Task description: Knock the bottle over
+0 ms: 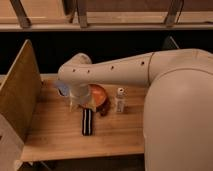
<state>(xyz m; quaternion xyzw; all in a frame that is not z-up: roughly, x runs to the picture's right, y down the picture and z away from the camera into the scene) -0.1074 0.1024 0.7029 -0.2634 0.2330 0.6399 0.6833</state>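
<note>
— Where is the bottle (120, 100)?

— Upright near the right edge of the worktop (55, 142), about midway between the back and front edges. Its white cap is on top. The orange bowl (96, 93) sits just beside it, toward the middle.

— And the gripper (87, 122)?

— High above the left part of the bowl, pointing down. The two fingers (84, 122) are part open with a wide gap between them, and they pinch nothing. That fits the task as I read it: a push needs no grasp.

— Is it touching the bottle?

— No. It is apart from it, higher up and toward the left edge, with part of the bowl between them. The arm (110, 70) reaches in from the right, over the back part of the worktop, so the wrist hangs above the bowl.

— Anything else nearby?

— A grey-blue cup (61, 90) is half hidden behind the wrist, toward the back left corner. A wooden panel (20, 95) stands along the left edge.

— What does the next move call for?

— Probably a sideways sweep toward the right edge, passing over the bowl to strike the bottle high.
</note>
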